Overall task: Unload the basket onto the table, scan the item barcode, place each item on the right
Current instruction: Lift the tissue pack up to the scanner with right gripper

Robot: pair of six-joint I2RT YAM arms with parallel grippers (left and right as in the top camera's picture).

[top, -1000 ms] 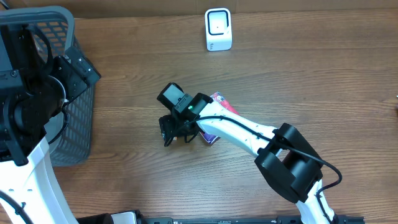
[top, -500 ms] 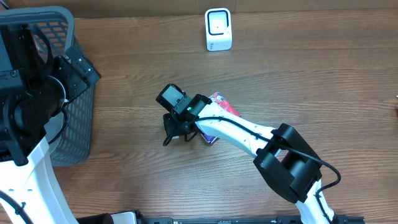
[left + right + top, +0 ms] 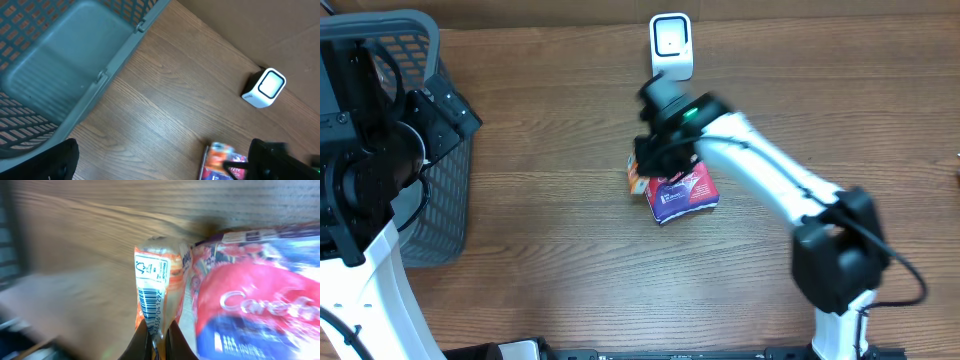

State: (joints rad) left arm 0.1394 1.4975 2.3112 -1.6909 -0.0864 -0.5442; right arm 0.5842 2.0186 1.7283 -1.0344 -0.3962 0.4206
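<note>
Below the scanner point(image 3: 671, 47), an orange packet point(image 3: 156, 287) is pinched in the right claw point(image 3: 158, 328); its barcode point(image 3: 150, 302) must probably be turned scannerward.

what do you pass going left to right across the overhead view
basket → orange packet → purple bag; the scanner sits farther back within the bag's span, so it is left out

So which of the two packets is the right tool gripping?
The narrow orange packet with the barcode strip, pinched in the right tool; the larger red-and-blue pouch lies beside it, ungripped.
</note>
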